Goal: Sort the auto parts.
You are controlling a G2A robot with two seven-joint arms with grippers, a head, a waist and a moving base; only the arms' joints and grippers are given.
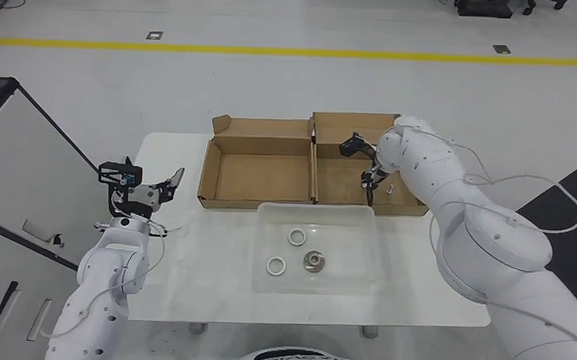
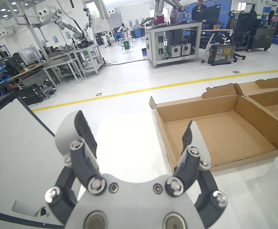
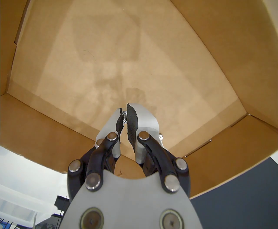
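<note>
Hanging low inside the right cardboard box [image 1: 353, 117], the right gripper [image 3: 125, 108] keeps its fingers [image 3: 133, 124] closed on a small bolt [image 3: 124, 118], apparently to release it there, while the left gripper [image 2: 135, 119] hovers spread open beside the left box [image 2: 195, 108].

A white table [image 1: 171, 271] is seen carrying three containers. Toward 12 o'clock, two open cardboard boxes are set side by side, touching: the left box [image 1: 255, 177] at about 11 o'clock and the right box [image 1: 336, 182] at about 1 o'clock. A clear plastic tray [image 1: 347, 278] is placed just beside them, toward 6 o'clock.
</note>
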